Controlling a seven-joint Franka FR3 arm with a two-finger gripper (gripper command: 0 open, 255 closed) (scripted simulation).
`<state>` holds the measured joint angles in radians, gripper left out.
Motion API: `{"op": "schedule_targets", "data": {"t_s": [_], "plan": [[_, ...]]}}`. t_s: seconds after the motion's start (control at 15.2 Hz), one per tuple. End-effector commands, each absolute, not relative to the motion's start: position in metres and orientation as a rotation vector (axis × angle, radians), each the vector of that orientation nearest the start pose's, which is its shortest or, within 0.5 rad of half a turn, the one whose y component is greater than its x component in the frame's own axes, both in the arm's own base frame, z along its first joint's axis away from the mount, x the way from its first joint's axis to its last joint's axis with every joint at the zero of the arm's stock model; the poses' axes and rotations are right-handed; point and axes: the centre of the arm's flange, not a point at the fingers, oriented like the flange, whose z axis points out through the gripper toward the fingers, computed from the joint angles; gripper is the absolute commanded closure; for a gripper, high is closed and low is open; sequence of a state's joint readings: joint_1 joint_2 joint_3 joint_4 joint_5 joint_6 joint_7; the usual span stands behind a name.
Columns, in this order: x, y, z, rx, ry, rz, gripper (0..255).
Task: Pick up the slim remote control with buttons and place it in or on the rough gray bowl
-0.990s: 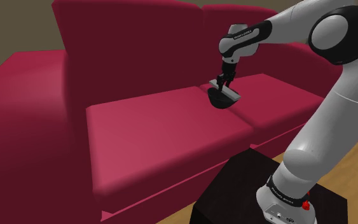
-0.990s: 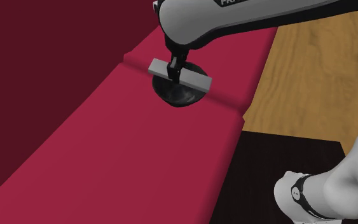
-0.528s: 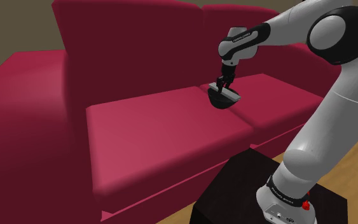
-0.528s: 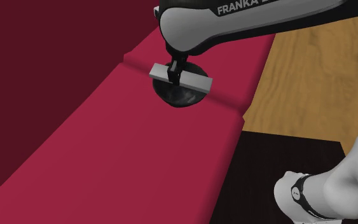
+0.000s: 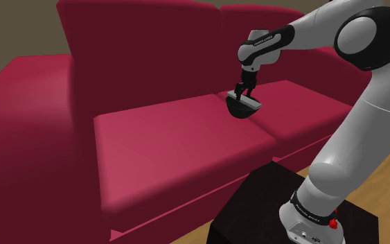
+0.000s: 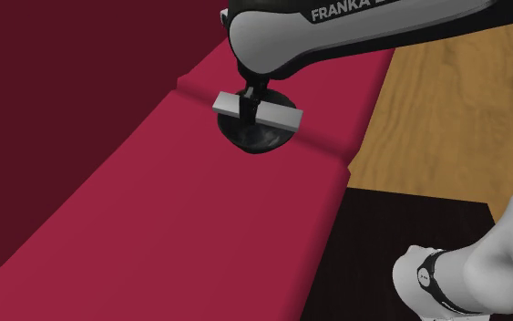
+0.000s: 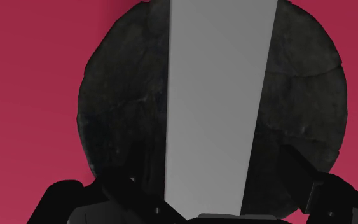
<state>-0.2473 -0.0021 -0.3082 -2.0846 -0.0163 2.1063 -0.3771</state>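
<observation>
A red sofa (image 5: pixel 165 138) carries the dark, rough bowl (image 6: pixel 263 139) on its seat. The white arm (image 6: pixel 336 27) reads "FRANKA" along its side. The plain grey remote (image 6: pixel 282 116) lies across the bowl's rim, its long edges free between the hand's open fingers.

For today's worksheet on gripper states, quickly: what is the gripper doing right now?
Gripper: open around the grey remote, which lies across the top of the dark bowl.
</observation>
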Motion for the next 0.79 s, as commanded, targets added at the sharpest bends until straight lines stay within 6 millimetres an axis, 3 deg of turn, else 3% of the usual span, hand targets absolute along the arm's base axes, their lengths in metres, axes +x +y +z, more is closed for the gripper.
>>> {"op": "schedule_targets", "data": {"t_s": [0.0,0.2,0.73], "plan": [[0.465,-0.289,0.441,-3.153,0.269,-0.024,0],[0.464,-0.288,0.478,-3.153,0.269,-0.024,0],[0.464,-0.288,0.478,-3.153,0.269,-0.024,0]]}}
